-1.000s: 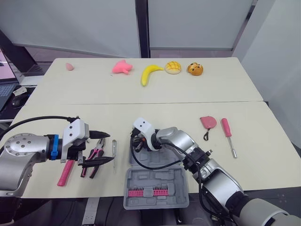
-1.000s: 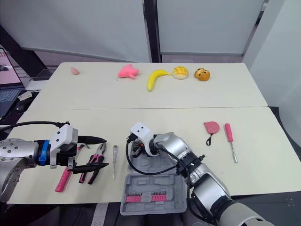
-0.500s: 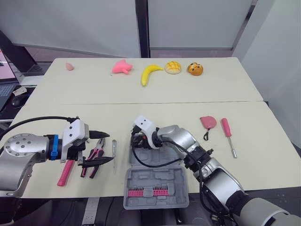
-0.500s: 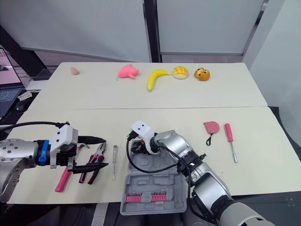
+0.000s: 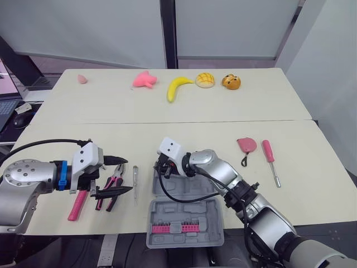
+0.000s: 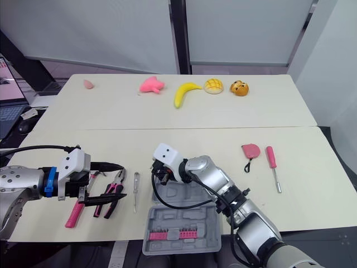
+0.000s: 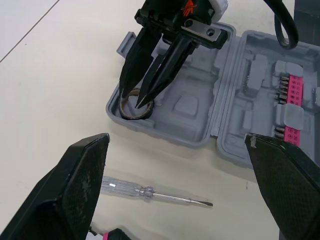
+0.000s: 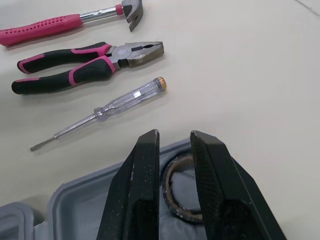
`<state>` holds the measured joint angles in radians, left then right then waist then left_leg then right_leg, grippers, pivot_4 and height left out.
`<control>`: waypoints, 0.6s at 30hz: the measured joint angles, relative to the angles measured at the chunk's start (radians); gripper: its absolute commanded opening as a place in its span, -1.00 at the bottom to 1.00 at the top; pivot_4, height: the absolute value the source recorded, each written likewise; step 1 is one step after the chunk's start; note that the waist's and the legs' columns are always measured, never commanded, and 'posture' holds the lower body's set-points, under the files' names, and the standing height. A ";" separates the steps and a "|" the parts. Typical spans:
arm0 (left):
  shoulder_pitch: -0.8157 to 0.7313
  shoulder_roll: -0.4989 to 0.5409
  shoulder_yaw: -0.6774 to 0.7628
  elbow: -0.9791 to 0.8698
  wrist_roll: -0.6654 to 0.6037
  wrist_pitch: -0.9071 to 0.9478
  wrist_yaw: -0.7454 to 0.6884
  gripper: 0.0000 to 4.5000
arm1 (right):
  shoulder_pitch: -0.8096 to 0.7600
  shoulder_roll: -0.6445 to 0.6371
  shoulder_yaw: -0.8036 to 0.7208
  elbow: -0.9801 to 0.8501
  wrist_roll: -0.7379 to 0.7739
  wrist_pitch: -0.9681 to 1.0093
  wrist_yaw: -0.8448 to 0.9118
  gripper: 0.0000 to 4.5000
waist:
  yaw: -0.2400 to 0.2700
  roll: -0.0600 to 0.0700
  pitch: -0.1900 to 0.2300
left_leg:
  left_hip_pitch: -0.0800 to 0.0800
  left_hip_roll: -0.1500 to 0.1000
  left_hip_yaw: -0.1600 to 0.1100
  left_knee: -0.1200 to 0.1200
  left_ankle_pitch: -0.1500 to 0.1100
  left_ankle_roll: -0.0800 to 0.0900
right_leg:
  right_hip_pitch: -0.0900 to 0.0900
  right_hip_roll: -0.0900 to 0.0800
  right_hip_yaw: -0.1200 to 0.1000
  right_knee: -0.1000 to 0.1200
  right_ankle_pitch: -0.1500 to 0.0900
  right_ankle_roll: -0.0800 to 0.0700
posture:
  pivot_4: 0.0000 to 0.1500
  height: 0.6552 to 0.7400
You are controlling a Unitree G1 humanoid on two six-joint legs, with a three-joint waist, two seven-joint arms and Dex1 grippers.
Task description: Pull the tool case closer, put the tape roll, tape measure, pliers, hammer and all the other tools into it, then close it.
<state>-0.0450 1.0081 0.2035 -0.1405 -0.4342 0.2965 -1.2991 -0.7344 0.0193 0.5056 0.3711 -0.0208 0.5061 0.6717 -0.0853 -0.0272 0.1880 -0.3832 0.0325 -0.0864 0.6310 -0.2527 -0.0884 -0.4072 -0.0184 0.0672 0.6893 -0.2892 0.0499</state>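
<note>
- Bench [image 5: 184, 111]: two pale tops butted together; I read it as a dial with 12 o'clock at the far edge.
- Tool case [image 5: 187, 215]: grey, lying fully open at 6 o'clock on the near edge. One half holds a strip of pink bits [image 5: 173, 228]; the other half lies toward 12 o'clock.
- Right gripper [image 5: 162, 167]: reaches into the 10 o'clock corner of the far half of the case. Its fingers [image 8: 145, 180] are released, parted only a little, one outside the tape roll's wall and one over its hole.
- Left gripper [image 5: 118, 176]: hovers at 8 o'clock above the pliers and hammer, fingers [image 7: 80, 190] spread wide and empty.
- Hammer [image 8: 60, 22]: pink handle, flat on the bench at 8 o'clock, outermost of the three tools there.
- Pliers [image 8: 85, 65]: black and pink grips, just beside the hammer on the case side.
- Pink screwdriver [image 5: 270, 159]: at 4 o'clock, well apart from the case.
- Clear-handled screwdriver [image 7: 150, 191]: between the pliers and the case, touching neither.
- Banana [image 5: 177, 87], two buns [image 5: 205, 80] and a pink toy [image 5: 145, 79]: in a row near 12 o'clock.
- Tape measure [image 5: 246, 145]: pink, just beside the pink screwdriver toward 9 o'clock.
- Tape roll [image 8: 168, 190]: dark ring lying in the case's corner recess, under the right gripper.
</note>
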 measured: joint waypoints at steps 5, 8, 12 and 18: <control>0.001 0.005 0.000 0.000 0.001 0.000 0.000 1.00 | 0.004 0.002 0.003 0.080 -0.039 -0.077 -0.015 -0.55 | 0.000 0.000 0.000 | 0.000 0.000 0.000 0.000 0.000 0.000 | 0.000 0.000 0.000 0.000 0.000 0.000 | 1.00 0.66; 0.003 0.005 0.000 0.000 0.002 -0.001 0.001 1.00 | 0.004 0.010 0.003 0.134 -0.051 -0.109 -0.019 -0.55 | 0.000 0.000 0.000 | 0.000 0.000 0.000 0.000 0.000 0.000 | 0.000 0.000 0.000 0.000 0.000 0.000 | 1.00 0.66; 0.003 0.005 0.000 0.000 0.003 -0.003 0.002 1.00 | 0.000 0.025 0.006 0.196 -0.078 -0.152 -0.021 -0.55 | -0.001 0.000 0.000 | 0.001 0.000 0.000 0.000 0.000 0.000 | 0.000 0.000 0.000 0.000 0.000 0.000 | 1.00 0.66; 0.012 0.005 0.000 0.000 0.004 -0.009 0.004 1.00 | -0.002 0.027 0.006 0.229 -0.098 -0.206 -0.019 -0.55 | -0.001 0.000 0.000 | 0.002 0.000 0.000 0.000 0.000 0.000 | 0.000 0.000 0.001 0.003 0.000 0.000 | 1.00 0.66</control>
<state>-0.0332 1.0131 0.2035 -0.1404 -0.4305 0.2875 -1.2954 -0.7369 0.0464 0.5114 0.6003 -0.1186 0.3000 0.6529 -0.0865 -0.0275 0.1878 -0.3811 0.0325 -0.0862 0.6310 -0.2526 -0.0884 -0.4069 -0.0183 0.0679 0.6919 -0.2892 0.0499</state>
